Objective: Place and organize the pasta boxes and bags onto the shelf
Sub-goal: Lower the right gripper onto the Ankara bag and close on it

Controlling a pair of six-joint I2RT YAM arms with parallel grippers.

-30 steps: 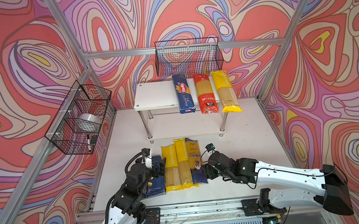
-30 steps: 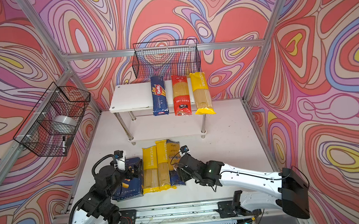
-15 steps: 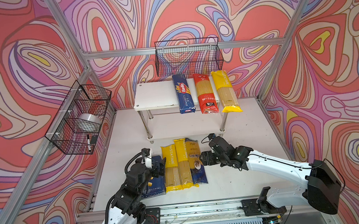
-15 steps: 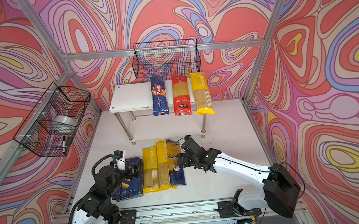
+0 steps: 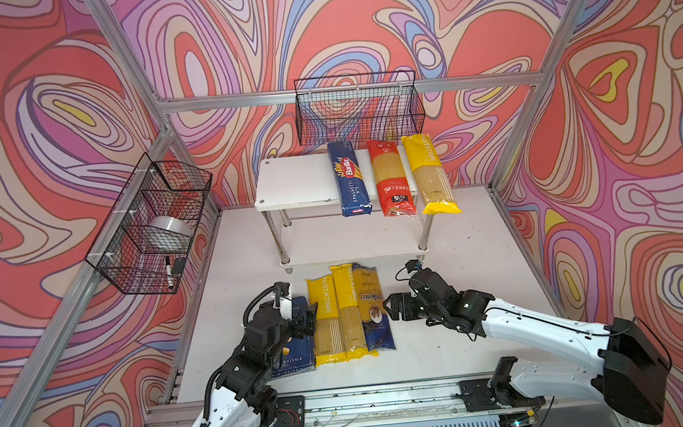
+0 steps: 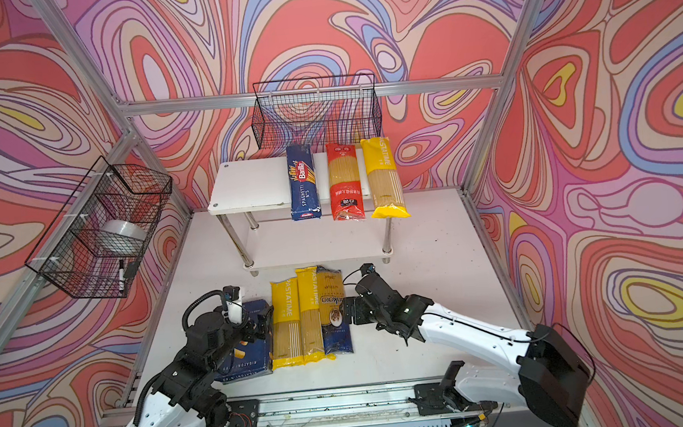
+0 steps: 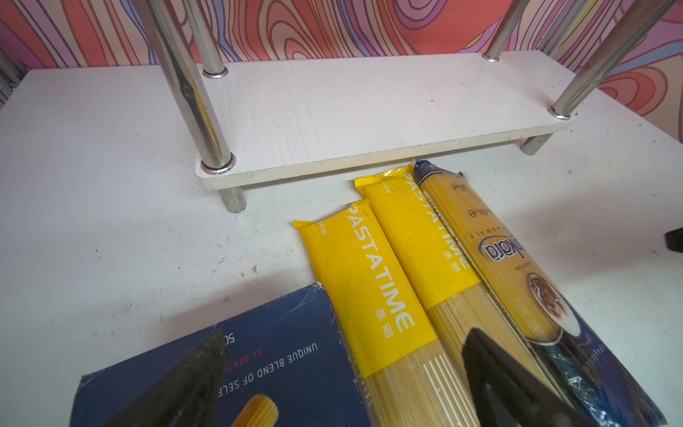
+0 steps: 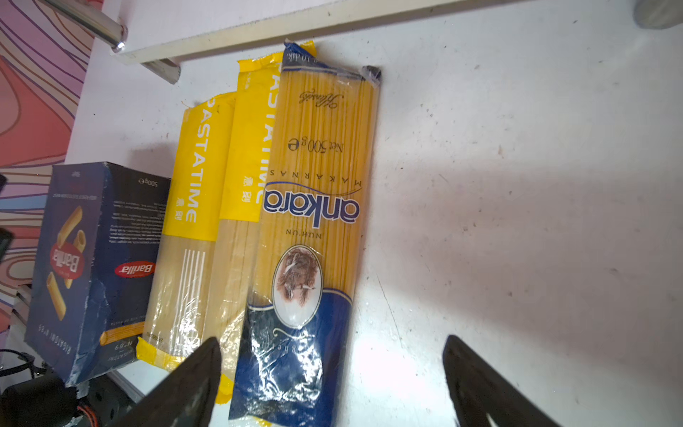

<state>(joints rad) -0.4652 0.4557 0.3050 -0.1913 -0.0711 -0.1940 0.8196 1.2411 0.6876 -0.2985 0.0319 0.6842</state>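
The white shelf (image 5: pixel 296 184) carries the long Barilla spaghetti box (image 5: pixel 349 178), a red bag (image 5: pixel 391 177) and a yellow bag (image 5: pixel 430 174) side by side on its top board. On the table in front lie the wide rigatoni box (image 5: pixel 296 351), two yellow PASTATIME bags (image 5: pixel 325 320) (image 5: pixel 349 310) and a dark blue bag (image 5: pixel 374 308). My left gripper (image 7: pixel 345 334) is open above the seam between the rigatoni box (image 7: pixel 258 369) and a yellow bag (image 7: pixel 369 288). My right gripper (image 8: pixel 332 340) is open at the right edge of the blue bag (image 8: pixel 314 222), holding nothing.
The shelf's lower board (image 5: pixel 354 238) is bare, with chrome legs (image 7: pixel 188 92) at its corners. A black wire basket (image 5: pixel 359 113) hangs on the back wall. Another basket (image 5: pixel 153 225) on the left wall holds a tape roll and a marker.
My right gripper's jaws have spread wider, and it has shifted slightly farther from the table's front edge, beside the blue bag. The left arm and the packages have not moved.
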